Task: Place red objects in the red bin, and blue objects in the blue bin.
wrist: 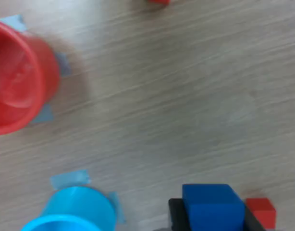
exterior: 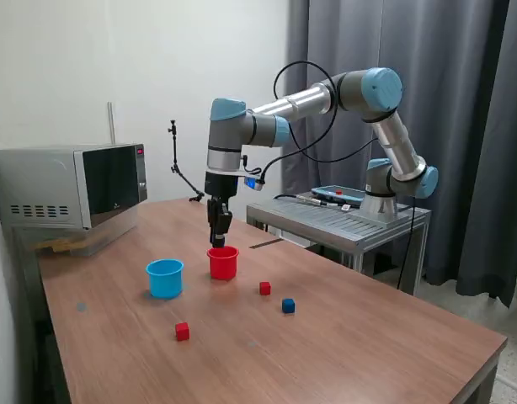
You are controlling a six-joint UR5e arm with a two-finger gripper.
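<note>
- Ext. view: gripper [exterior: 219,237] points straight down high above table, in front of red cup [exterior: 223,263]. Blue cup [exterior: 165,278] beside it toward the exterior view's left. Both cups upright, mouths up.
- Loose on table [exterior: 368,353]: 2 red cubes [exterior: 265,288] [exterior: 183,332], 1 blue cube [exterior: 288,305]. Microwave [exterior: 73,187] at back, well apart.
- Wrist view: fingers clamped on 2nd blue cube [wrist: 212,208], flat faces, no long axis. Red cup [wrist: 20,82], blue cup [wrist: 73,211] on tape patches; 1 red cube [wrist: 261,211] near.
</note>
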